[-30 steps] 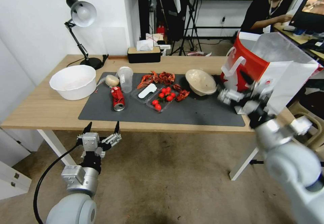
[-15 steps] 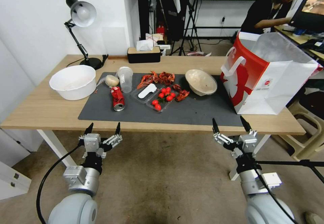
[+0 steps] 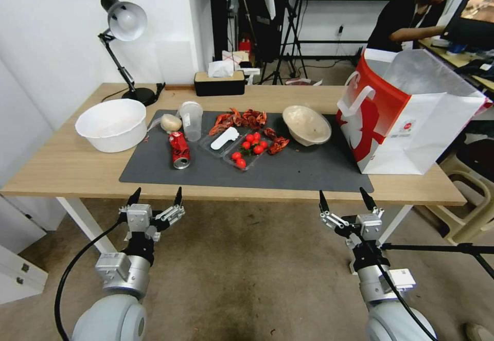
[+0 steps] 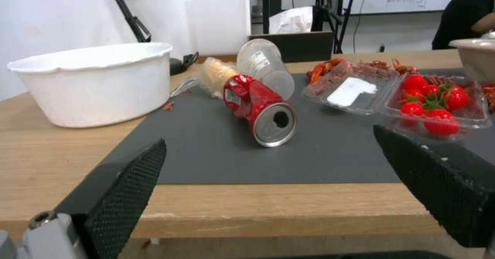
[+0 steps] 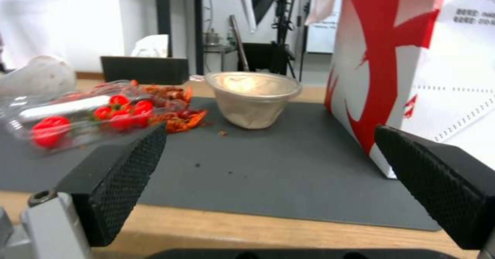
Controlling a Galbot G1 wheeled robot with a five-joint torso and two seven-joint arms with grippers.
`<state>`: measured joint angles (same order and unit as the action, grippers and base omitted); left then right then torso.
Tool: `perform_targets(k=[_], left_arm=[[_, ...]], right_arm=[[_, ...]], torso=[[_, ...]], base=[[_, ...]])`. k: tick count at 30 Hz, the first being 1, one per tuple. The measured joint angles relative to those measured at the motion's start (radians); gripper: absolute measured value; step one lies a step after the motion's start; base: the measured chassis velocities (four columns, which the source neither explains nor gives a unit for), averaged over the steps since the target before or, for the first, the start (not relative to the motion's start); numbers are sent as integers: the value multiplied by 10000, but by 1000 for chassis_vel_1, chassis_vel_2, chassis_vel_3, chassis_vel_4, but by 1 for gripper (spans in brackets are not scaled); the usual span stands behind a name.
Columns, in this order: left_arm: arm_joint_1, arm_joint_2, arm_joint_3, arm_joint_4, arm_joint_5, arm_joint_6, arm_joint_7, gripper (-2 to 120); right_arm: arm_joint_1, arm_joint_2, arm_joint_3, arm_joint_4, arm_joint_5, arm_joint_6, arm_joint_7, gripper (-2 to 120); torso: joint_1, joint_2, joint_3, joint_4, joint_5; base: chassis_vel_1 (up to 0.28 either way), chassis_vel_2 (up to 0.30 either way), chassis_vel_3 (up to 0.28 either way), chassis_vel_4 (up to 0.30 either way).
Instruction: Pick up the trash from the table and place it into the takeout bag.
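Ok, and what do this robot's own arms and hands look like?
Both arms are glossy light-grey rounded shells ending in silver metal wrists with a black cable looping off each. The left hand and right hand are silver-grey blocks carrying two pointed black fingers with dimpled rubber pads.

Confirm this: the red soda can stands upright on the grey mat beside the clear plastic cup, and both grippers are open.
Not upright: the red soda can lies on its side on the grey mat, as the left wrist view shows. It is beside the clear plastic cup, and the left gripper and right gripper are open.

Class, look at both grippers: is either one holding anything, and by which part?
Nothing is held. The left gripper and right gripper both are held open in front of the table's front edge.
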<state>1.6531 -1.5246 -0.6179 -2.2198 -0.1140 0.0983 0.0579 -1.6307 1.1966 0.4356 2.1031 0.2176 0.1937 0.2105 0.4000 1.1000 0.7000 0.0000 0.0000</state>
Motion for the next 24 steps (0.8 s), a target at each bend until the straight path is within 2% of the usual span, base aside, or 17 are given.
perform_targets(k=[9, 11, 12, 15, 16, 19, 24], left_arm=[[-63, 5, 16, 39, 0, -1, 0, 100], [-69, 9, 20, 51, 0, -3, 0, 100], [-69, 9, 20, 51, 0, -3, 0, 100], [-71, 21, 30, 68, 0, -21, 1, 100], [-71, 21, 30, 68, 0, -21, 1, 100], [-64, 19, 32, 72, 5, -36, 4, 100], [-56, 2, 37, 76, 24, -42, 6, 100]], right_arm=[[898, -39, -172, 24, 1362, -758, 664, 100], [1313, -84, -239, -12, 2275, -1104, 872, 100], [1313, -84, -239, -12, 2275, -1104, 872, 100], [2162, -162, -354, -203, 3967, -1617, 1215, 100], [2162, -162, -354, -203, 3967, -1617, 1215, 100], [3292, -172, -466, -567, 5864, -2130, 1740, 100], [4333, -147, -565, -1163, 7181, -2480, 2262, 100]], torso=[[1, -1, 0, 0, 1], [1, -1, 0, 2, 0], [1, -1, 0, 2, 0], [1, -1, 1, 0, 2], [1, -1, 1, 0, 2], [1, -1, 1, 0, 0], [1, -1, 1, 0, 0]], base=[[0, 0, 0, 0], [0, 0, 0, 0], [0, 0, 0, 0], [0, 0, 0, 0], [0, 0, 0, 0], [0, 0, 0, 0], [0, 0, 0, 0]])
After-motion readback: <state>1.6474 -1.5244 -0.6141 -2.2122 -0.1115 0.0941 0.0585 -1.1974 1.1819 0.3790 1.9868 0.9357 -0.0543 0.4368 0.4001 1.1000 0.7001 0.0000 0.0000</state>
